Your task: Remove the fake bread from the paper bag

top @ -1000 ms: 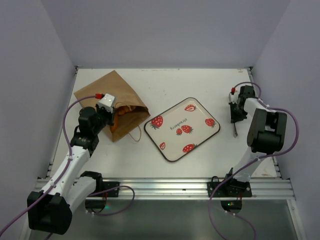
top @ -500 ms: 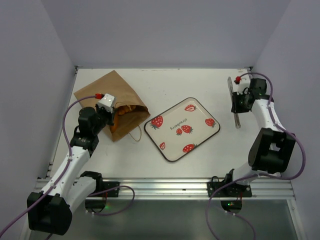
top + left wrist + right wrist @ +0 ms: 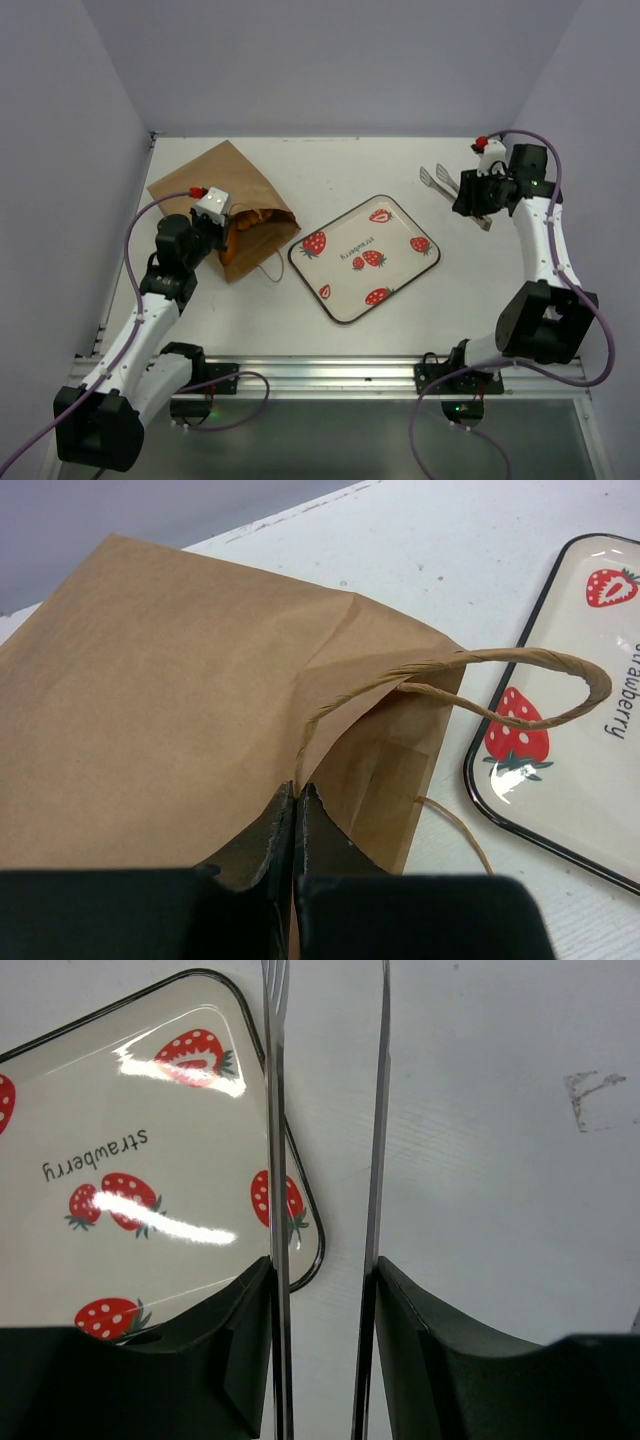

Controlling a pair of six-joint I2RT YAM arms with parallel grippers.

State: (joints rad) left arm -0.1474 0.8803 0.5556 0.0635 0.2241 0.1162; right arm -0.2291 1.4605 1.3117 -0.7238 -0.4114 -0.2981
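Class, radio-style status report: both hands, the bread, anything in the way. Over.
Left hand pinching paper bag rim. Right hand holding tongs. Fake bread inside bag. Tray between tongs and bag.

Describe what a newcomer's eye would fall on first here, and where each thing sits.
The white strawberry-printed tray in the middle draws the eye first. To its left lies the brown paper bag, orange fake bread showing in its mouth, its rim pinched by the left gripper. At far right the right gripper holds metal tongs.

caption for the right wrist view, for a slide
Right jaws gripping spread metal tongs, strawberry tray corner behind them on the white table.
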